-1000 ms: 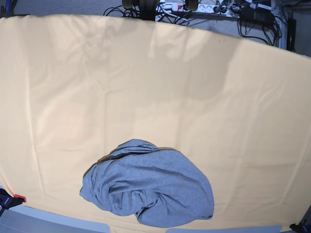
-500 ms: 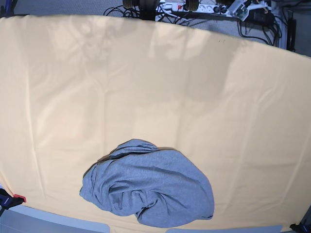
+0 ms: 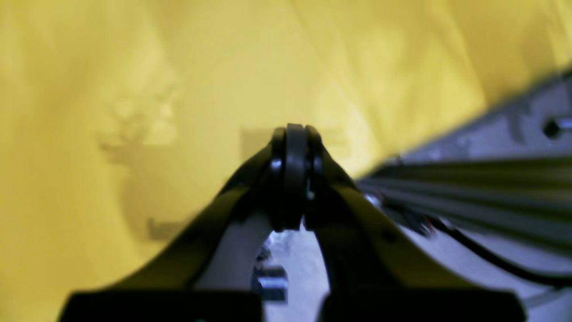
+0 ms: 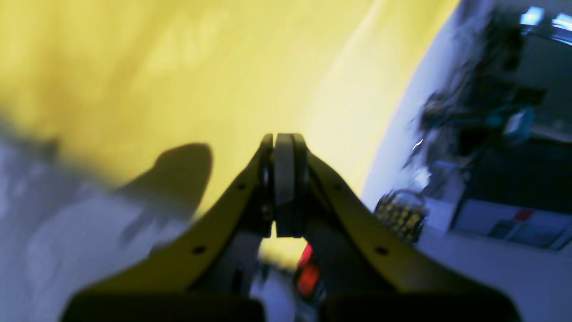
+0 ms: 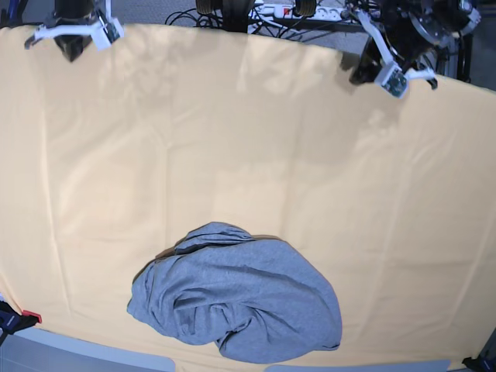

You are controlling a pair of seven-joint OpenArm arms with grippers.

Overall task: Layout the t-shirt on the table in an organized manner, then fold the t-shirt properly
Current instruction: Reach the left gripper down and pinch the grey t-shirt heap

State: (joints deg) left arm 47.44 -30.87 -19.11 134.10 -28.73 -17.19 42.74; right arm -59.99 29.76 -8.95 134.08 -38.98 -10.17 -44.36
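Yellow cloth, left wrist view: left gripper point(image 3: 295, 179) hung over the table point(image 3: 134, 89), jaws pressed together, empty.
Right wrist view: right gripper point(image 4: 283, 188) likewise closed, above the table's edge.
Base view: t-shirt point(image 5: 236, 298) lay crumpled near the table's front edge, far from both grippers.
Risk: closed jaws reaching the heap would push it, not grasp it.

left gripper point(image 3: 295, 134): fingers closed, empty | right gripper point(image 4: 284, 143): fingers closed, empty

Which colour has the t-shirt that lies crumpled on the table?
Heather blue, with no lettering showing; the t-shirt shows best in the base view.
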